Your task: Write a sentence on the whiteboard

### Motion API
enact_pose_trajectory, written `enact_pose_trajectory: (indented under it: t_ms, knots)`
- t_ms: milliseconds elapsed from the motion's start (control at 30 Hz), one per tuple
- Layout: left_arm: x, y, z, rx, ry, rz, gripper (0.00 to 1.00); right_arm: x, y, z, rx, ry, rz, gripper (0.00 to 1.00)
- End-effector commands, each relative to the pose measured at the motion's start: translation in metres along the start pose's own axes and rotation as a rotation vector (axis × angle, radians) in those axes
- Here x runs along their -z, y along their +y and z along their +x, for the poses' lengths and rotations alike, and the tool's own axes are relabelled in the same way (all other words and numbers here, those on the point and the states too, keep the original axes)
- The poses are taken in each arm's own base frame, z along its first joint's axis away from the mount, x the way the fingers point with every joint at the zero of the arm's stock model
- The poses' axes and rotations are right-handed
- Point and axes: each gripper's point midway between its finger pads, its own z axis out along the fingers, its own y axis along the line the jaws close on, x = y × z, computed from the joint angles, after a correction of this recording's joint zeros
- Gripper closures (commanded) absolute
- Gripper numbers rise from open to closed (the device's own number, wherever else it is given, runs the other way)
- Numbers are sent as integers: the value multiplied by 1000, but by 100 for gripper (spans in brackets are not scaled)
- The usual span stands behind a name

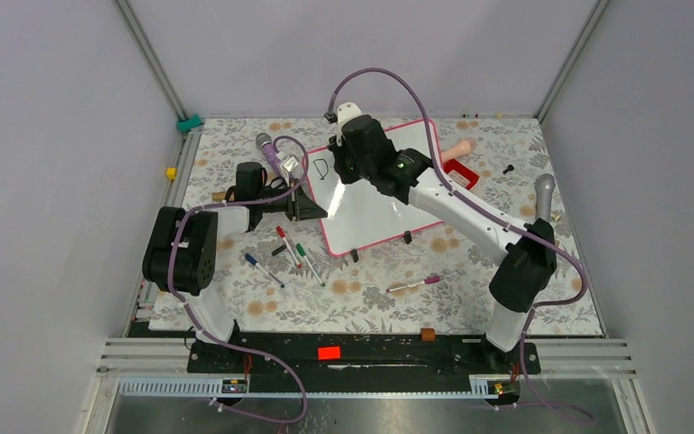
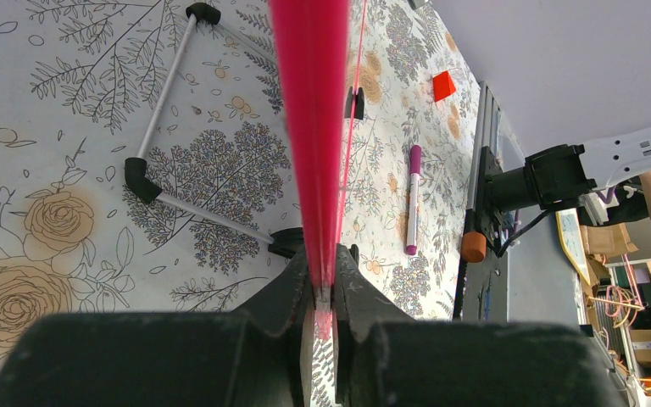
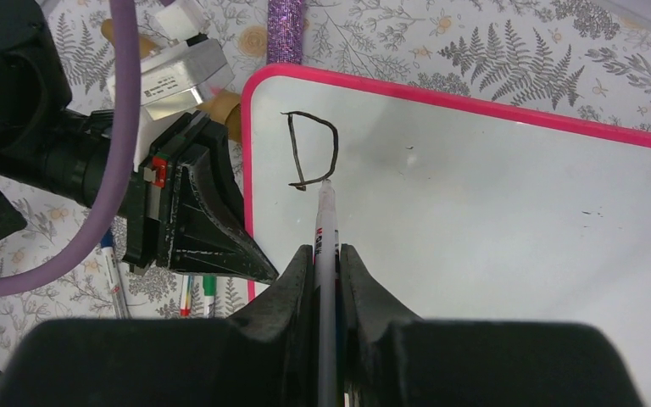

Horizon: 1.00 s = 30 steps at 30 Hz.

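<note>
The whiteboard [image 1: 375,212] lies tilted on the floral tablecloth, glossy white with a pink frame. My left gripper [image 1: 312,211] is shut on the frame at the board's left edge; in the left wrist view the pink edge [image 2: 309,127] runs out from between the closed fingers of that gripper [image 2: 326,284]. My right gripper [image 3: 326,254] is shut on a white marker [image 3: 325,216]. The marker's tip touches the board [image 3: 492,237] at the lower right of a black letter D [image 3: 314,151]. That D [image 1: 322,168], near the top left corner, is all of the sentence that shows.
Red and green pens [image 1: 294,249] and a blue pen [image 1: 262,269] lie in front of the left gripper. A purple marker [image 1: 413,285] lies nearer the bases. A small red frame block [image 1: 461,172] sits by the board's right corner. A glittery purple handle [image 1: 267,149] lies at the back left.
</note>
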Motion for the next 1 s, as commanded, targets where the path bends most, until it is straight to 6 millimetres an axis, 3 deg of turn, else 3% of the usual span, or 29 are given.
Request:
enact_pose_trajectory:
  t_ms: [0,600,967]
  knots:
    - [-2,31,3,14,-12,-118,100,0,-2,-14,5,-20,25,100]
    - [-3,32,3,18,-9,-116,100,-24,-14,-15,27,-13,111,100]
    - [-3,32,3,21,-8,-119,100,-30,-11,1,33,37,94,100]
